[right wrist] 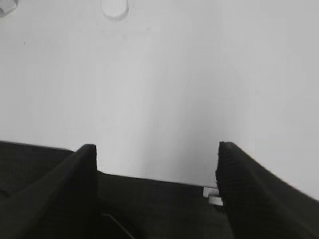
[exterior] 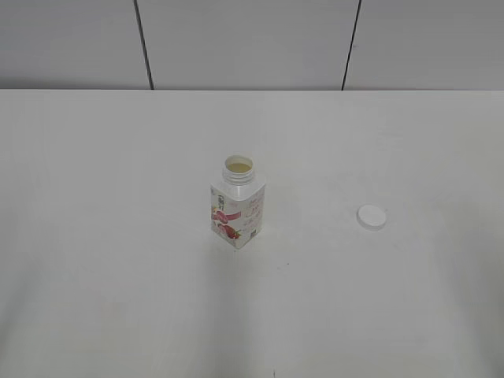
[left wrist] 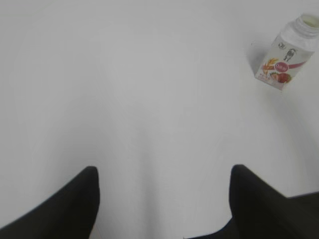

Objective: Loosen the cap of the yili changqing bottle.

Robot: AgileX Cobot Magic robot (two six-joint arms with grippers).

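Observation:
The yili changqing bottle (exterior: 237, 206) stands upright mid-table, white with a red-pink fruit label, its threaded neck open. It also shows at the top right of the left wrist view (left wrist: 287, 52). The white cap (exterior: 372, 216) lies flat on the table to the bottle's right, apart from it; it also shows at the top of the right wrist view (right wrist: 115, 8). My left gripper (left wrist: 162, 172) is open and empty, far from the bottle. My right gripper (right wrist: 156, 148) is open and empty, well short of the cap. Neither gripper shows in the exterior view.
The white table (exterior: 118, 236) runs back to a grey panelled wall (exterior: 236, 39). In the right wrist view the table's near edge (right wrist: 149, 177) shows, with dark space below it.

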